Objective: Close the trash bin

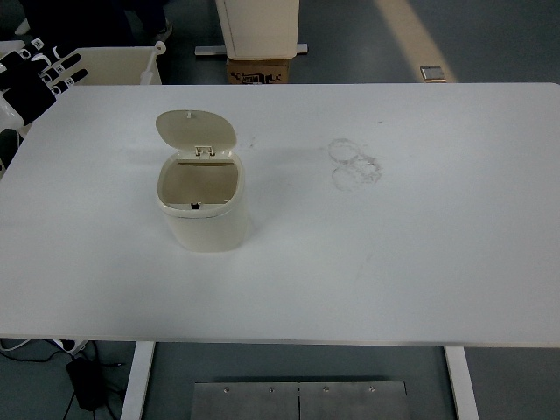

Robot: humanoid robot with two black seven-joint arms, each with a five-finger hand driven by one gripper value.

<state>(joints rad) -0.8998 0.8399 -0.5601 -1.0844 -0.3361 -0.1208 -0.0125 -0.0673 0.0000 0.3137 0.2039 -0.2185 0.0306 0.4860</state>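
Observation:
A small cream trash bin (203,214) stands on the white table (394,245), left of centre. Its round lid (196,130) is flipped up and back on the rear hinge, and the inside shows empty. My left hand (39,77) hovers at the far left corner of the table, well to the left of and beyond the bin. Its black fingers with white joints are spread and hold nothing. The right arm does not show.
A cream tub (114,64) sits on the floor beyond the table's far left edge. A white cabinet (258,26) and a cardboard box (259,70) stand behind the table. Faint ring marks (354,164) stain the tabletop right of the bin.

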